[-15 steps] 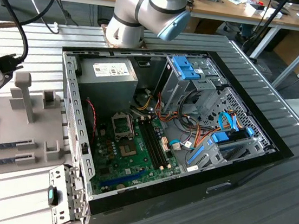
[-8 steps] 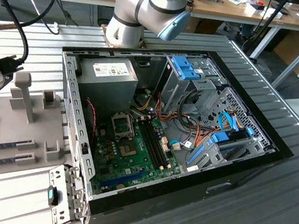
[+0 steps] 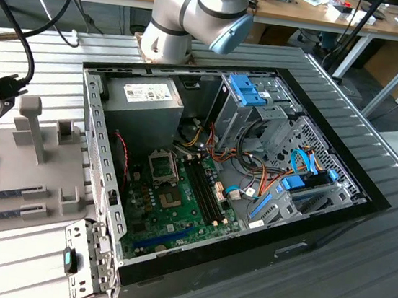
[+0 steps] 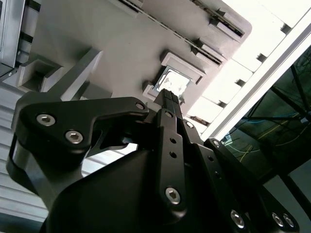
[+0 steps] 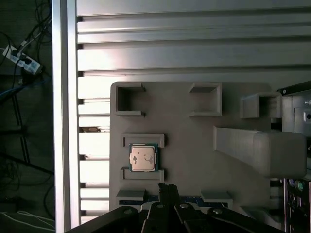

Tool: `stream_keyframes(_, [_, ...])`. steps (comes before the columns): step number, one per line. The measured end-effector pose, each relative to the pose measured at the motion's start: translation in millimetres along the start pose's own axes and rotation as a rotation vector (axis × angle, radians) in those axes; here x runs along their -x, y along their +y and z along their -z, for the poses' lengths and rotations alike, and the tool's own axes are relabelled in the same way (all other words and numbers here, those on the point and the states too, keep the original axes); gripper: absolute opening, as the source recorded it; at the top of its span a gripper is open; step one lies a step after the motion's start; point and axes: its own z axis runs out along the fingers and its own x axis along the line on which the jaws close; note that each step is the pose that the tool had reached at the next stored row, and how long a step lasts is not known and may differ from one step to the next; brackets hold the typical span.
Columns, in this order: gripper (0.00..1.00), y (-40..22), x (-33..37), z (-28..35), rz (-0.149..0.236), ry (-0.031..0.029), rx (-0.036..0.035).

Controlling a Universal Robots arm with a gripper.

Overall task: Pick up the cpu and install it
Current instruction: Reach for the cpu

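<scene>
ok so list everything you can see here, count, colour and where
cpu: one, silver top with green rim, seated in a tray slot
tray: one, grey, on the table at the exterior view's left of the case
memory sticks: two, dark, in tray slots near the cpu
case: one, black, open, middle of the exterior view
board: one, green, inside the case
power supply: one, grey, in the case's far corner
table: one, ribbed grey metal, under it all
arm: one, silver-grey, behind the case
gripper: one, black, fingers together, over the tray near the cpu, holding nothing
</scene>
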Motion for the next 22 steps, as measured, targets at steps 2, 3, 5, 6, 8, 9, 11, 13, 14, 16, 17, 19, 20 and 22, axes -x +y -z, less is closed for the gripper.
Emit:
stream_keyframes(2, [0.11,0.7,-0.4,-0.9,0.0,-0.0001,0.0])
stream_keyframes(3, [0.11,0.9,-0.5,-1.2,0.0,-0.0001,0.0])
stream_keyframes(5, [0.11,1.1,-0.7,-2.3,0.0,0.0,0.0])
stream_keyframes(6, [0.11,1.2,-0.8,-2.9,0.0,-0.0001,0.0001])
stream_keyframes(8, [0.11,1.2,-0.7,-4.3,0.0,-0.0003,0.0001])
stream_keyframes(9, [0.11,1.2,-0.7,-4.9,0.0,-0.0002,0.0001])
stream_keyframes(11, [0.11,1.2,-0.7,-6.9,0.0,-0.0001,0.0001])
stream_keyframes(13, [0.11,1.3,-0.6,-8.5,0.0,0.0,0.0])
stream_keyframes(14, [0.11,1.3,-0.6,-9.4,0.0,-0.0001,0.0])
stream_keyframes(16, [0.11,1.4,-2.1,-10.8,0.0,0.0001,0.0])
stream_keyframes(17, [0.11,1.5,-2.6,-11.3,0.0,-0.0001,0.0001])
stream_keyframes(19, [0.11,2.0,-3.8,-12.5,0.0,0.0,0.0])
stream_keyframes(20, [0.11,3.0,-4.1,-13.2,0.0,0.0,0.0])
stream_keyframes(22, [0.11,5.1,-4.7,-14.3,0.0,-0.0001,0.0001])
